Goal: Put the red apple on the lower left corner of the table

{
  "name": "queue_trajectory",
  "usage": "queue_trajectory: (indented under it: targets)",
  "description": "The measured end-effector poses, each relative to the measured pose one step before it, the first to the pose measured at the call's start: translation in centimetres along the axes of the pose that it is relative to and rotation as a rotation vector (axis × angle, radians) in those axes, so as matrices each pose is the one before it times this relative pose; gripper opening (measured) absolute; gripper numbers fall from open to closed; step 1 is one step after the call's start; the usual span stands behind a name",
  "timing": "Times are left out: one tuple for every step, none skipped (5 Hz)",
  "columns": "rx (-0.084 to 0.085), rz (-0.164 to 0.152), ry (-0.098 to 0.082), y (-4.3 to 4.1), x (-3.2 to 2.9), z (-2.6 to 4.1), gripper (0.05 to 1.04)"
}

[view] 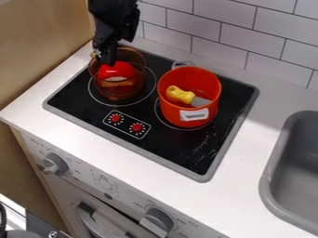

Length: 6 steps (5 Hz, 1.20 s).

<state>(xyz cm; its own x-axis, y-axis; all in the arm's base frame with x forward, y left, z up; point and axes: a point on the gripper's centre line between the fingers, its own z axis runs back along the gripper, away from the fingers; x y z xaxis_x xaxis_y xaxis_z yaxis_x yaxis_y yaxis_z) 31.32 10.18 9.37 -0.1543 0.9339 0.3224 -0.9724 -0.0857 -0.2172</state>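
Note:
The black gripper (107,56) hangs from the top left, its tip over the amber see-through pot on the left rear of the stove. Inside that pot (118,93) lies the red apple (116,71), just below and beside the gripper's tip. Whether the two touch I cannot tell. The white counter, or table (62,137), runs around the stove, and its lower left corner lies to the left of the pot.
An orange-red pot (186,113) holding a yellow-handled toy utensil (180,95) stands right of the amber pot on the black stove top (168,148). A grey sink (268,181) is at the right edge. White tiles (248,42) rise behind, and a wooden panel (37,51) stands at left.

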Motion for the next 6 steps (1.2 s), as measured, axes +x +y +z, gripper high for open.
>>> queue_trajectory:
  targets:
    - [-0.0295,0.0177,0.0162,-0.218,-0.447,-1.228,1.0]
    - [-0.0261,0.0319,0.0051,-0.063,-0.602,-1.015,1.0]
    - [-0.0198,0.0131,0.0026,-0.295,-0.387,-0.679,1.0]
    - [-0.0038,0.0006,0.0048,-0.093,-0.124,-0.01,1.0]
    - [0.0316,-0.0009,0.0084,0.224,-0.213,-0.293,1.0]
    - [0.0215,0.0036,0.0043,-0.211,-0.094,-0.135,1.0]
